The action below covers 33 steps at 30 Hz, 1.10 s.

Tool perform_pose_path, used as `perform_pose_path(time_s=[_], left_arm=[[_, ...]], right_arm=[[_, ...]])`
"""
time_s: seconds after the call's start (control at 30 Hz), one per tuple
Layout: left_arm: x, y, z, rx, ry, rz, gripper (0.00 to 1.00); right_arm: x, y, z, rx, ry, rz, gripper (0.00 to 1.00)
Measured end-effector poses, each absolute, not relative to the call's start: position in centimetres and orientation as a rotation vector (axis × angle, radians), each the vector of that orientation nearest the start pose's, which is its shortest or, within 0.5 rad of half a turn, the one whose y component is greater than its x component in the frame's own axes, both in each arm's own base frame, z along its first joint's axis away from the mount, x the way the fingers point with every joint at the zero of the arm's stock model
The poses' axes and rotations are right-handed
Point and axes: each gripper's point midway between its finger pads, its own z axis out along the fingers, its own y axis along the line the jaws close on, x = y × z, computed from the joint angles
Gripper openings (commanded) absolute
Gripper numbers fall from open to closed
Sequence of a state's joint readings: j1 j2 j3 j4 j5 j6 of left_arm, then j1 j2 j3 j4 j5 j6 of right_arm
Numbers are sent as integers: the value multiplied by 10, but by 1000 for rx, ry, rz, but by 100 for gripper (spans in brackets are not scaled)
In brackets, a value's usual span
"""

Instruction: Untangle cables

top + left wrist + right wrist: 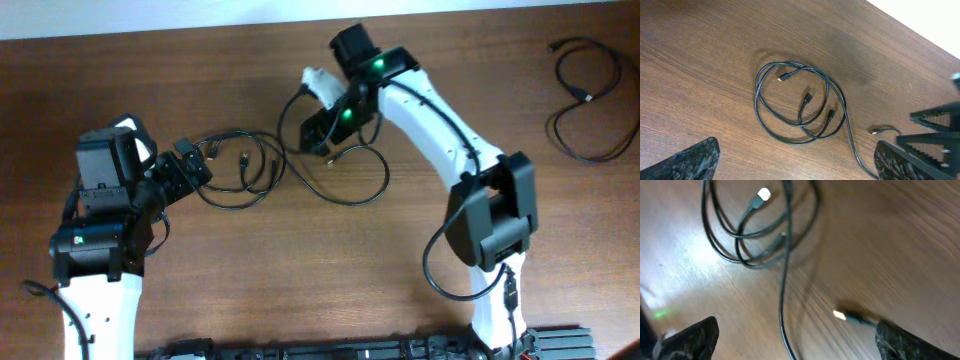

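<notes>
Item 1, left gripper (pixel 797 152): jaws wide, nothing held, high over the table (pixel 560 230).

Item 2, right gripper (pixel 797 330): jaws wide, nothing held. One strand (pixel 782 305) passes between its fingers on the wood without touching either.

Item 3, coil (pixel 809 96): several thin black loops lying flat and crossed over one another, with three small plug ends inside the ring. From overhead I see it between the two grippers, just ahead of the left one.

Item 4, tail (pixel 365 190): leaves the coil and sweeps in one open loop under the right gripper. Its plug (pixel 840 314) lies loose by that gripper's far finger.

Item 5, spare cable (pixel 585 95): alone at the far right corner, well apart from the rest. I judge it needs no work.

Relation that matters: coil and tail run roughly left to right across the table. The left arm is nearer the coil and the right arm sits over the tail. I would pin the coil with the left and draw the tail rightward along that axis.
</notes>
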State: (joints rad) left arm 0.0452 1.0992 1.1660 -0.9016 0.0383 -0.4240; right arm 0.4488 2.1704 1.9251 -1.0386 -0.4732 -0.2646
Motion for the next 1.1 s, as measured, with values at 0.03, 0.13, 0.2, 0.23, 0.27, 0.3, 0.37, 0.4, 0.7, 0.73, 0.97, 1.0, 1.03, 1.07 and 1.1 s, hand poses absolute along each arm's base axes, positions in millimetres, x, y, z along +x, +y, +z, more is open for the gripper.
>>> perform_pose_path(time_s=[0.03,0.13,0.2,0.23,0.27,0.3,0.37,0.4,0.7,0.73,0.97,1.0,1.03,1.07,1.1], left_arm=[[305,7,243,-544,2355,-221,99],[305,7,243,-545,2355,-221,99],[305,7,243,-544,2355,-221,99],[305,7,243,-545,2355,-221,99],[305,7,243,-544,2355,-221,99],[305,7,243,-544,2355,-221,99],[305,7,243,-544,2355,-221,99],[305,7,243,-544,2355,-221,99],[305,7,243,-544,2355,-221,99],[305,7,243,-544,2355,-221,99],[305,7,243,-544,2355,-221,99],[305,7,243,-544,2355,-221,99],[305,7,243,-545,2355,-221,99],[305,7,243,-544,2355,-221,99],[305,7,243,-544,2355,-221,99]], right_arm=[[399,293,105,-1137,2583,720,90],[397,318,86,-1243,2515,709,87],[402,321,81,-1248,2496,697,87],[404,322,80,-1247,2488,695,87],[405,323,76,-1247,2489,695,87],[406,324,72,-1248,2493,695,87],[408,321,67,-1245,2503,668,87],[413,317,65,-1240,2511,609,86],[395,296,29,-1307,2590,531,75],[392,295,25,-1318,2598,535,74],[379,319,20,-1364,2520,677,67],[372,326,18,-1388,2507,688,67],[368,332,15,-1405,2490,694,67],[363,337,12,-1422,2475,701,65],[361,342,13,-1433,2459,708,62]])
